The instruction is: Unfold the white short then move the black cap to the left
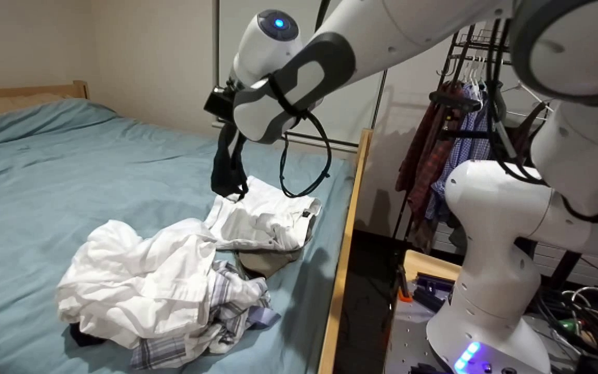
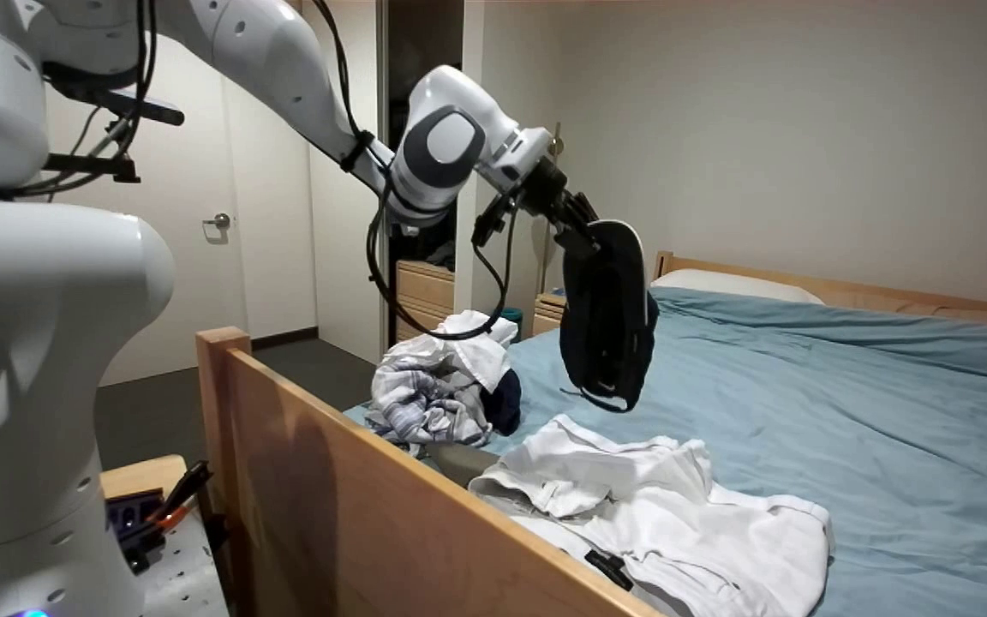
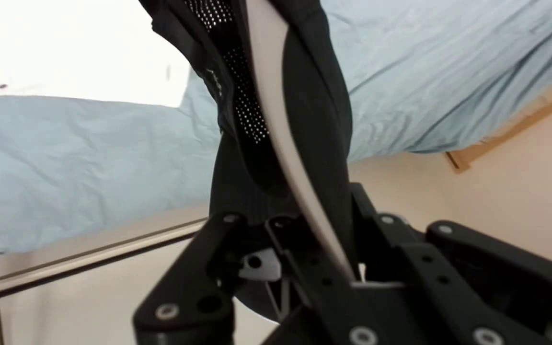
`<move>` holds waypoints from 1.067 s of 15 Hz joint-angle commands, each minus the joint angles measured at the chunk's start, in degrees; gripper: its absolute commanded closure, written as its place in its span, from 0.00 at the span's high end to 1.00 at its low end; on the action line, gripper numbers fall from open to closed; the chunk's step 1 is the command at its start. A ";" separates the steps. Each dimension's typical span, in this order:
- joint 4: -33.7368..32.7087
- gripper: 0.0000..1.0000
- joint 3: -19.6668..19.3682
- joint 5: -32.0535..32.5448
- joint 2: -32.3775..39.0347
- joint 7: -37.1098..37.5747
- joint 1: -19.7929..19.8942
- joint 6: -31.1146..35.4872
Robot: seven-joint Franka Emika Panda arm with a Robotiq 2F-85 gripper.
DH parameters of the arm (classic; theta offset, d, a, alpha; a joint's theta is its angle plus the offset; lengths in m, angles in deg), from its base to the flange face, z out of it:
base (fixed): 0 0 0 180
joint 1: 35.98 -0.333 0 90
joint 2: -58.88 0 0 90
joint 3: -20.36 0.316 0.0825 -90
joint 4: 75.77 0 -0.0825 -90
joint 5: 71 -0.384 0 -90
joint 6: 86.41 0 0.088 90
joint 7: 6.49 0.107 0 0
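One black cap (image 2: 605, 326) hangs from the claw (image 2: 584, 230), which is pinching it by the brim. In the wrist view a pale strip along the brim runs down between the two fingers (image 3: 374, 220), and dotted mesh shows farther along the cap. In both exterior views the cap droops lengthwise beneath the claw.

Below the claw, on the blue-covered bed (image 2: 802, 403), lie the white shorts (image 2: 690, 523), broad and flat in one part, rumpled in another. A small black item (image 2: 609, 567) sits at their edge, too small to name. Also lower than the claw, olive-brown cloth (image 1: 270, 262) shows along the border of the shorts.

Farther to the side of the claw than the shorts, and lower than it, a white garment (image 1: 138, 280) is heaped over plaid cloth (image 1: 166, 350), with dark cloth (image 2: 504, 403) sticking out beside them.

Back from the claw, the arm (image 2: 288, 77) reaches over the wooden footboard (image 2: 408, 523) to its white base (image 1: 488, 311). Well apart from the claw, on the base's side, hang several shirts (image 1: 426, 161). Beyond the claw, across the bed, a white pillow (image 2: 733, 283) lies before the wooden headboard (image 2: 888, 300).
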 commanded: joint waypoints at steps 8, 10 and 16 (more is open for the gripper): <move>2.49 0.08 -12.58 -9.79 -0.41 -8.64 -25.74 7.26; 2.71 0.08 -12.70 -9.81 -0.55 -8.87 -25.41 7.45; 0.67 0.08 -4.19 -13.25 -13.20 -8.71 -28.90 13.48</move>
